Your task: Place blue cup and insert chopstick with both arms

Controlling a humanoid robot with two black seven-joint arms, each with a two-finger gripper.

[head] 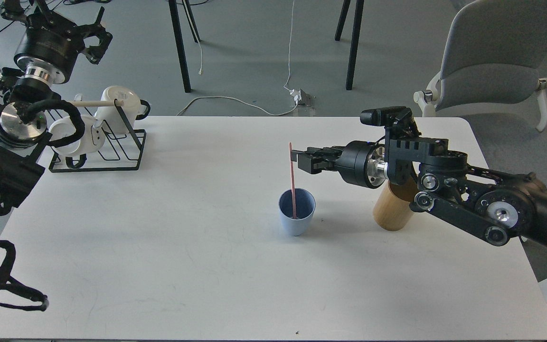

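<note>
Right pincer is beside chopstick standing in blue cup.

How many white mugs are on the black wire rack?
2. One white mug sits at the back of the black wire rack; the other is at its front-left, partly behind the left arm. More may be hidden.

I am working in what is looking like an office or lab room. A plain white table is standing on grey carpet-like flooring. At two o'clock a grey padded office chair is sitting; at twelve o'clock black furniture legs are standing, with a white cable trailing to a floor plug.
</note>
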